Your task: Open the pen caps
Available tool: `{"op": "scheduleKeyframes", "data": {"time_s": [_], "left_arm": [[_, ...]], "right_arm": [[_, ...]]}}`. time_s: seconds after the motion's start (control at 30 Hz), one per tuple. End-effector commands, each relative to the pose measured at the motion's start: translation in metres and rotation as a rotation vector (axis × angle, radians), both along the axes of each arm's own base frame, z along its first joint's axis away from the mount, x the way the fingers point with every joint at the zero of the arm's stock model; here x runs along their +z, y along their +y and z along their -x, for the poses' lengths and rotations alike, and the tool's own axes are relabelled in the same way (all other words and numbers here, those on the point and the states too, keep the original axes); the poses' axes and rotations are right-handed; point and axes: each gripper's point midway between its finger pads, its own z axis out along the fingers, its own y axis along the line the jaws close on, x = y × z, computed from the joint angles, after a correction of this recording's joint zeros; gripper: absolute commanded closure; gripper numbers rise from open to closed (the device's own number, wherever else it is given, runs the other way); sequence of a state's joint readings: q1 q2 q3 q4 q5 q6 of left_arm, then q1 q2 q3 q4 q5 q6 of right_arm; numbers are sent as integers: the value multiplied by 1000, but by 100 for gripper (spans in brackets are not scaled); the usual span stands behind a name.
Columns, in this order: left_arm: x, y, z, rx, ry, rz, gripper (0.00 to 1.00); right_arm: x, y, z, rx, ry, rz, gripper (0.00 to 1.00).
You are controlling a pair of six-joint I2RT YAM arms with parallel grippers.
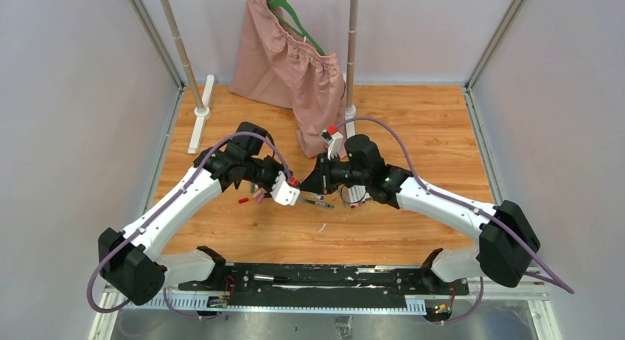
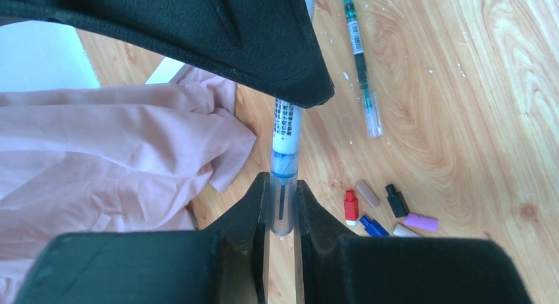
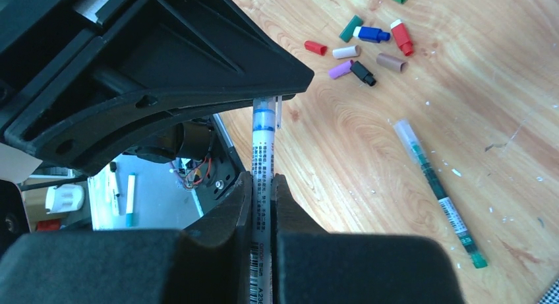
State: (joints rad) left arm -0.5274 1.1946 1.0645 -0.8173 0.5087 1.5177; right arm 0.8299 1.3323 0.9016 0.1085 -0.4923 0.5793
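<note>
Bright, even light fell from above on the wooden bench (image 1: 442, 126), leaving only faint, soft shadows. In the wrist views the left hand (image 2: 282, 192) and right hand (image 3: 262, 185) loomed dark and slightly blurred, while the wood grain beyond stayed sharp. The frame posts (image 1: 500, 30) splayed outward at the left and right edges of the top view.

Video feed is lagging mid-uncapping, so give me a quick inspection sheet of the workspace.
Surface: wooden table, speckled with white flecks.
Job's things: blue pen held between both arms; green pen lying flat, clear cap on; loose caps clustered on the wood.
Clutter: pink garment on a green hanger, reaching the table.
Grippers: left gripper jaws shut on the blue pen's clear cap; right gripper jaws shut on its barrel.
Cables: purple cables looping along each arm.
Surroundings: white walls, metal frame, two stand poles.
</note>
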Motion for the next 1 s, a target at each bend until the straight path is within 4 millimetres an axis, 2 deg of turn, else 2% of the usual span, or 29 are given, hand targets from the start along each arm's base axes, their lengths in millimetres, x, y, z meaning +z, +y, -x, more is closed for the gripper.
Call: {"op": "scheduleKeyframes", "data": {"time_s": [0.0, 0.17, 0.37, 0.57, 0.73, 0.97], "left_arm": [[-14, 113, -65, 427, -144, -308, 100], [-11, 129, -82, 487, -186, -322, 100], [-11, 145, -91, 503, -219, -378, 98], [-6, 160, -100, 528, -259, -413, 84], [-9, 176, -102, 535, -276, -487, 85], [-15, 201, -101, 587, -253, -538, 74]], "right_arm": [[-53, -51, 63, 129, 210, 221, 100], [-60, -64, 69, 131, 210, 273, 100], [-67, -71, 73, 133, 218, 304, 100], [-69, -76, 75, 131, 217, 321, 100], [-68, -79, 77, 129, 221, 328, 100], [-65, -86, 79, 118, 212, 331, 100]]}}
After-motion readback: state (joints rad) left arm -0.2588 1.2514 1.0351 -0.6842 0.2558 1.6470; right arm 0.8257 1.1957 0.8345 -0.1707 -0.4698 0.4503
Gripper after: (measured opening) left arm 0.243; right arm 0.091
